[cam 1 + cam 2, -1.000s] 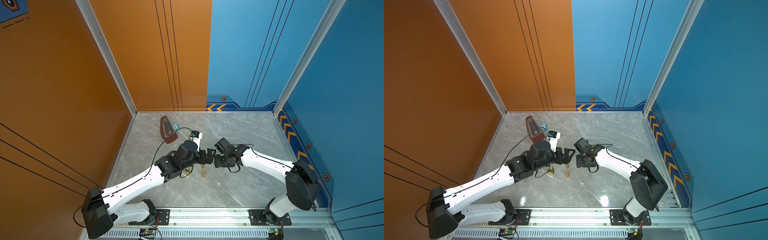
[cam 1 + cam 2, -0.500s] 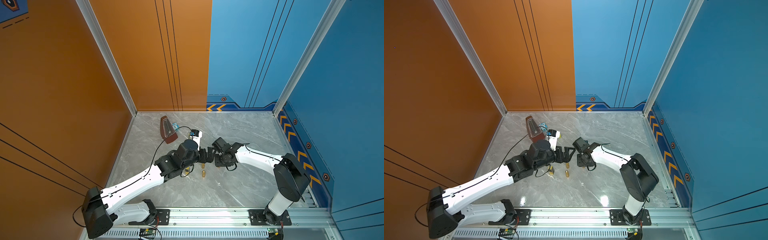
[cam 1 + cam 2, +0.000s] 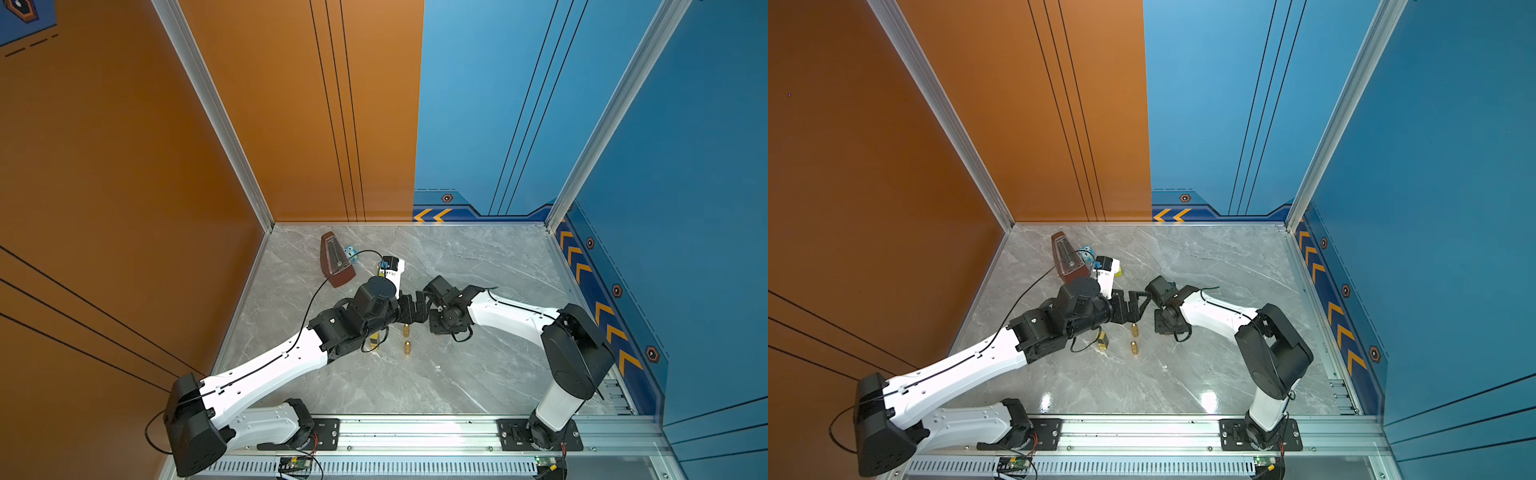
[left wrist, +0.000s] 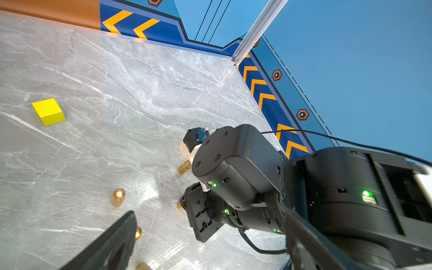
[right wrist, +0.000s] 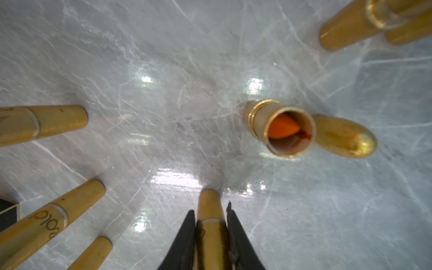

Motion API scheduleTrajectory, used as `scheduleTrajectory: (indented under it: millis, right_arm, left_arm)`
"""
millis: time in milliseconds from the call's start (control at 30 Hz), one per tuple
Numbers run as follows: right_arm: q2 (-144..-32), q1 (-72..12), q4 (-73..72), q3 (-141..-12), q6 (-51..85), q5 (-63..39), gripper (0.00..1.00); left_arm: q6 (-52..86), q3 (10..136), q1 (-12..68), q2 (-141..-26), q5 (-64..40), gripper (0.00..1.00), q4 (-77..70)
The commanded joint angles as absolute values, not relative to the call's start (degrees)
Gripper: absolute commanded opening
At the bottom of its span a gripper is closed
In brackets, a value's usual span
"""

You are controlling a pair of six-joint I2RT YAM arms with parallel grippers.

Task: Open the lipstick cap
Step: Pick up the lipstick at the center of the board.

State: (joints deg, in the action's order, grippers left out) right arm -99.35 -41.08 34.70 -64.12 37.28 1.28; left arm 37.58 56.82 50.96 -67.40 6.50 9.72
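Closure was the change. Over the last second the right tool [image 5: 210, 214] had drawn its black jaws together, and it now stood clamped on the upper part of a slim gold lipstick tube [image 5: 208, 198]. The tube stood upright on the grey marble worktop [image 5: 163, 105], directly under that wrist. The jaws sat at and above the thin seam ring, so the hold looked to be on the cap, with the base free below. By that reading the grasp was made and the pull was the step in hand. With nothing pinning the base, a straight lift could carry the whole tube up still capped.

Just past it stood a short gold tube with an orange stick [image 5: 284, 127] already bared, and a rounded gold cap [image 5: 343, 135] just beside it. Several more capped gold tubes ringed the edges of that view.

In both top views the left tool [image 3: 417, 308] hung beside the right wrist with its jaws spread wide, holding nothing. It looked too high to take the base.

Compared with a second earlier, the right arm's elbow had swung up and inward, while the left arm had kept its pose.

Farthest back, a brown wedge-shaped case [image 3: 336, 262] and a yellow block [image 4: 48, 111] lay toward the rear of the worktop, well apart from the work.
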Motion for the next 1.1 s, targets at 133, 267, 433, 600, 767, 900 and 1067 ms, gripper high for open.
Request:
scheduleTrajectory:
  millis: [133,267,433,600,767,900,1067]
  right_arm:
    - [-97.44,-40.61,34.45,-64.12,36.3,2.24,0.17]
    - [-93.94,-38.87,34.45,-62.93,35.65,1.23,0.17]
    - [-89.2,-36.31,34.45,-61.13,33.78,-2.63,0.16]
    - [-83.6,-33.14,34.99,-59.34,31.71,-8.75,0.16]
    - [-78.71,-30.06,36.21,-59.06,29.92,-16.78,0.16]
    - [-75.63,-28.48,37.67,-59.49,29.09,-22.61,0.16]
    - [-73.47,-28.3,39.45,-60.53,28.74,-28.96,0.17]
  left_arm:
    - [33.96,56.45,50.06,-65.98,10.21,0.98,10.28]
    - [30.0,54.77,48.56,-64.8,9.07,0.99,10.28]
    - [24.09,52.07,47.14,-64.33,8.67,0.99,10.28]
    - [15.49,49.26,46.77,-66.43,6.63,0.99,9.84]
    - [5.94,46.07,49.11,-69.68,0.72,0.99,5.75]
    - [3.29,40.56,49.91,-69.52,-6.56,0.98,-5.09]
    - [1.82,39.98,50.0,-72.38,-11.99,0.9,-9.82]
